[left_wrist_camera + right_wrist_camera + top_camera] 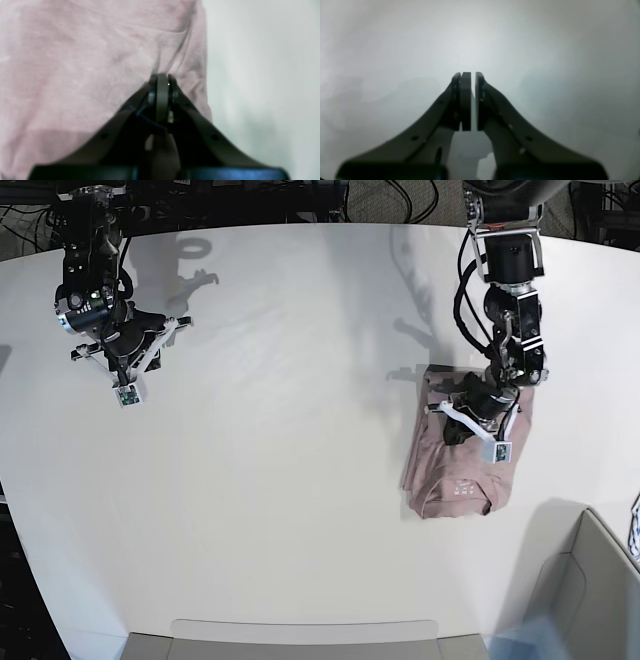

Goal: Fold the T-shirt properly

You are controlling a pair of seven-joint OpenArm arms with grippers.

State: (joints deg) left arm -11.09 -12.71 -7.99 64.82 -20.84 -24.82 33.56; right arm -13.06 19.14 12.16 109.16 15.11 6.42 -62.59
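- On the left of the base view: right gripper (128,376) held above bare table (300,430), well apart from the cloth; jaws nearly together with a thin slit between the pads, nothing in them.
- Centre: open white surface, free for sliding or laying cloth.
- On the right: T-shirt (460,455) lying as a narrow, partly folded mauve-pink bundle, collar end toward the near edge, just beside a grey bin (590,600) at the corner.
- Left gripper (162,77) down on the upper part of the bundle, jaws fully closed and apparently empty, tips at the fabric; wrinkles radiate from the tips.
- For a clean fold, probably best: lift the shut gripper clear and leave the bundle as it lies.
- Risk: dragging the lower layers askew.
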